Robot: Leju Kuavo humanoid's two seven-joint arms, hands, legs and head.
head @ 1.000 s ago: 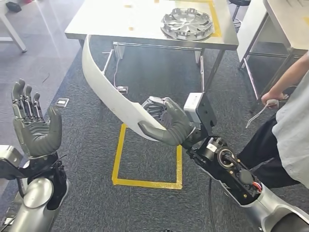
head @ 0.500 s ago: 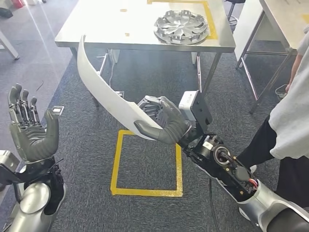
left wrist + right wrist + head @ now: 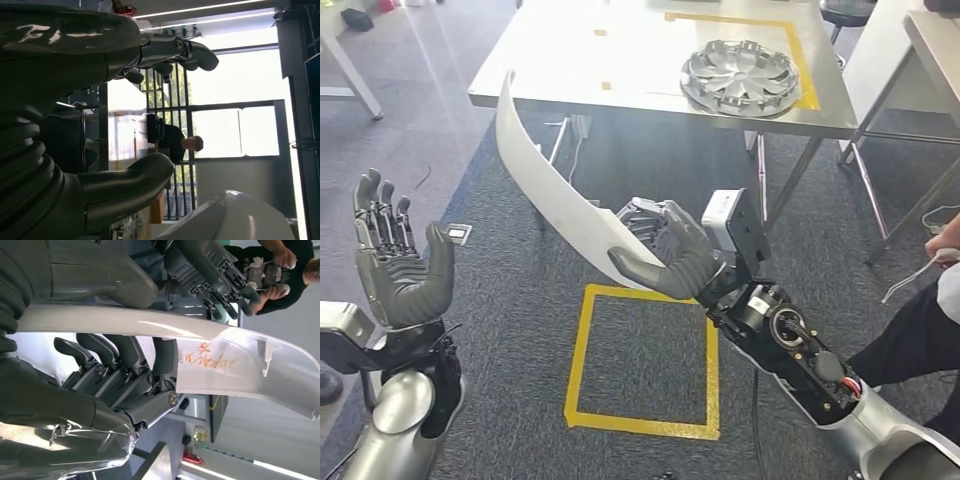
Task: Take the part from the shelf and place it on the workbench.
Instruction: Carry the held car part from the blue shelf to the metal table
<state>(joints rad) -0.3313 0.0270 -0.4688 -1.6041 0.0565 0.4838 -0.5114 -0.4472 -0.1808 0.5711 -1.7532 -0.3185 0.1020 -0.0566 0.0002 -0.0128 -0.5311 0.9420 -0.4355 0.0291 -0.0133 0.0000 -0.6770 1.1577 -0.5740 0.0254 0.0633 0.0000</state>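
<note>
Ribbed grey right hand [image 3: 663,255] grips a curved, glossy white plastic part [image 3: 546,190]; left hand [image 3: 395,265] spread.

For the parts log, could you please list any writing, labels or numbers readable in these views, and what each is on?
Orange handwritten marking on the inner face of the white curved part, held by the right robot hand: the characters cannot be made out with confidence.
White print on a person's black shirt: too blurred to read.
Nothing else legible.
</note>
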